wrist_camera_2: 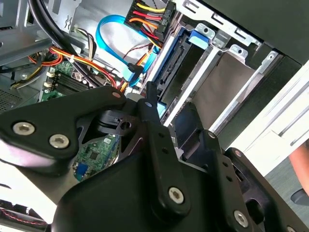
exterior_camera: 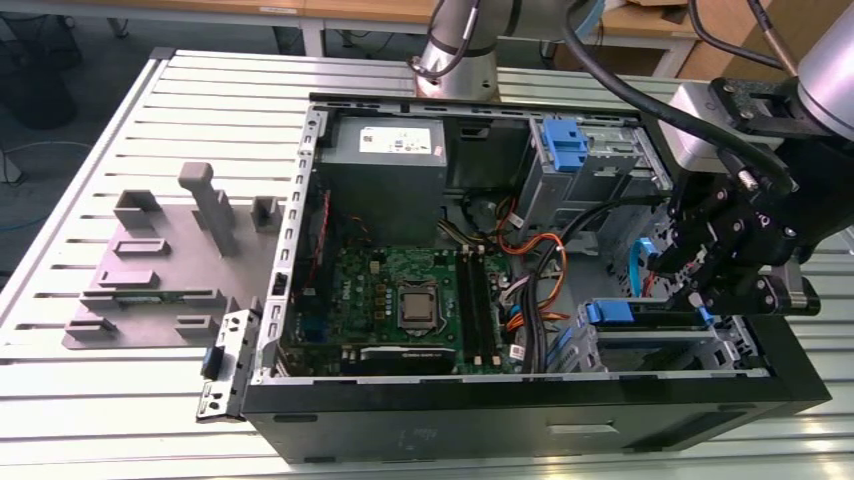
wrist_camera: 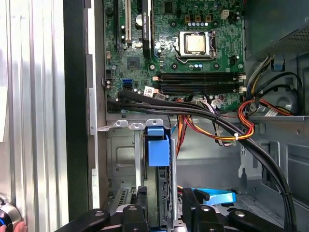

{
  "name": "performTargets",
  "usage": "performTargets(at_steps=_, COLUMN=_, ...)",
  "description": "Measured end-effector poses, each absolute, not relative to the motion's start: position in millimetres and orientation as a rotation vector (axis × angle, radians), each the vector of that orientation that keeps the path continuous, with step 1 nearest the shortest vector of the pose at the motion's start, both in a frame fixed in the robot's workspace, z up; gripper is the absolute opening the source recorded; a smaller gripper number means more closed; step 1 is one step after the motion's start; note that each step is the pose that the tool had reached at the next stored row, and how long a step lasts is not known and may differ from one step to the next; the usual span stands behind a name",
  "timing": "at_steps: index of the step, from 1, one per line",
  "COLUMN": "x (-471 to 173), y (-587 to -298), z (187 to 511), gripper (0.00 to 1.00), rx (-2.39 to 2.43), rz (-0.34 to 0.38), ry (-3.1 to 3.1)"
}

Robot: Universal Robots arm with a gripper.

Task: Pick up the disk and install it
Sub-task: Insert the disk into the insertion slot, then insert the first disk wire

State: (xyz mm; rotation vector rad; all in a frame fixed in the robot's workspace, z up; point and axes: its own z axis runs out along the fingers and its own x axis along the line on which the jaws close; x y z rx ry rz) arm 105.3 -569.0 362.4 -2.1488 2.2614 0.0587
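Item under inspection: the disk (wrist_camera: pixel 161 180). It is sitting on edge in the lower drive bay at the near corner of the computer case (exterior_camera: pixel 534 425), on the exterior view's right. Its blue rail tab is pointing toward the motherboard (exterior_camera: pixel 400 300).

Tool state: the gripper (wrist_camera: pixel 163 194) is bearing down over the bay. In the first wrist view its fingers (wrist_camera: pixel 140 205) are standing open on either side of the disk, so I am judging them free rather than clamped on it.

Handling: the disk is presenting as a rigid metal slab, moderately heavy for its size, smooth-faced and therefore inclined to slip. It is also likely to be sensitive to shock. The flat faces are offering the soundest hold. The plastic rails are looking flexible and are better left to slide in the bay guides.

Obstructions: a bundle of cables (wrist_camera: pixel 212 116) is running close past the bay mouth, and a blue ribbon cable (wrist_camera_2: pixel 113 46) is looping just beside the disk. Clearance is looking tight.

Surface and room: the case is lying open on a slatted metal table (exterior_camera: pixel 80 420). A grey fixture (exterior_camera: pixel 147 270) is standing well apart on the exterior view's left. Desks are showing at the far side.
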Motion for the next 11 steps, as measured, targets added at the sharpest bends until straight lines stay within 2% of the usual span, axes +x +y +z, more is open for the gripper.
performTargets(at_steps=11, x=104.9, y=-569.0, z=361.7, gripper=0.42, rx=-2.145, rz=0.051, ry=2.258)
